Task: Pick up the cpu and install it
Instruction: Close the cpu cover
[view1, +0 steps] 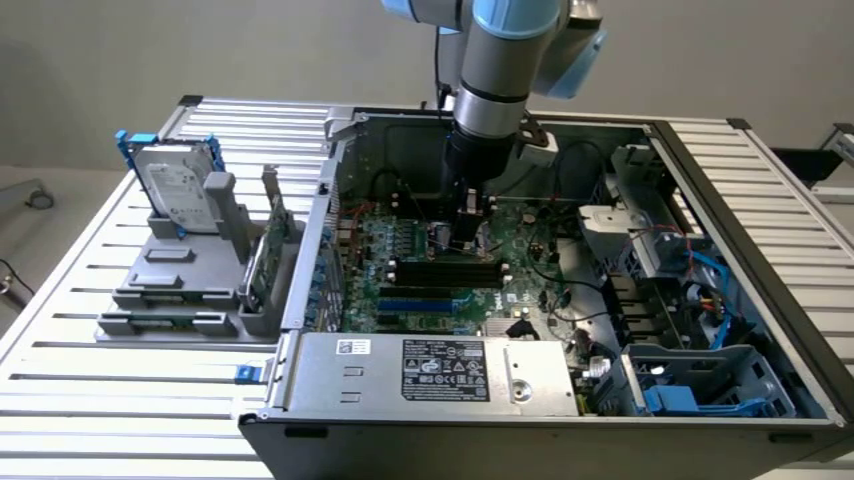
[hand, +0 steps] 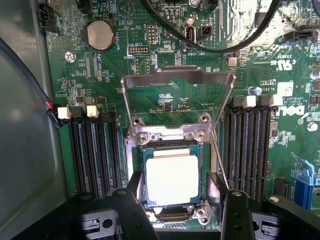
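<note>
Open computer case (view1: 534, 430) on slatted table (view1: 80, 385): arm (view1: 491, 100) vertical over motherboard (hand: 100, 70), fingers (hand: 216, 189) wide, flanking seated cpu (hand: 171, 180).

Exterior view overlooks the case (view1: 534, 432); wrist view closely faces its motherboard (hand: 100, 70).

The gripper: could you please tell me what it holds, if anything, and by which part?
Nothing: the gripper stands open, fingers either side of the cpu in its socket.

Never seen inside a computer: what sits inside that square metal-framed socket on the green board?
A small flat square cpu with a pale silvery top lies in the socket. It covers the socket's floor, so anything beneath it is hidden.
</note>
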